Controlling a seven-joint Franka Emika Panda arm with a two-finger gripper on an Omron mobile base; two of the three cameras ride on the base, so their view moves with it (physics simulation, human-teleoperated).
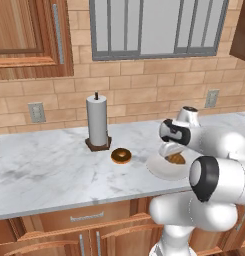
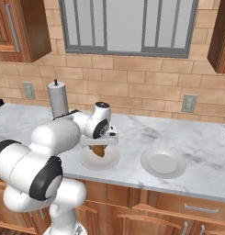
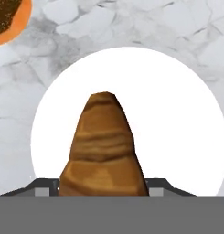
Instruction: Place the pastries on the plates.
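Gripping the croissant (image 3: pixel 103 146) between my 2 fingers, my gripper (image 2: pixel 99 148) hangs just above the near plate (image 2: pixel 109 160), and the pastry's tapered golden-brown tip points out over the middle of that white disc.

Going by size, with the near plate as my landmark: the marble counter (image 1: pixel 44 170) runs under it and away to both sides, backed by a tan brick wall (image 1: pixel 139 95) with a grey-framed window (image 2: pixel 127 27) above. Behind the near plate and to its left stands the paper towel roll (image 1: pixel 97 122), upright on a dark wooden base. The 2nd plate (image 2: pixel 163 162) lies on the counter to the near plate's right, apart from it, bare and white. The doughnut (image 1: pixel 121 156), a ring with dark brown glaze, rests flat on the marble just left of the near plate, between it and the paper towel roll, touching neither.
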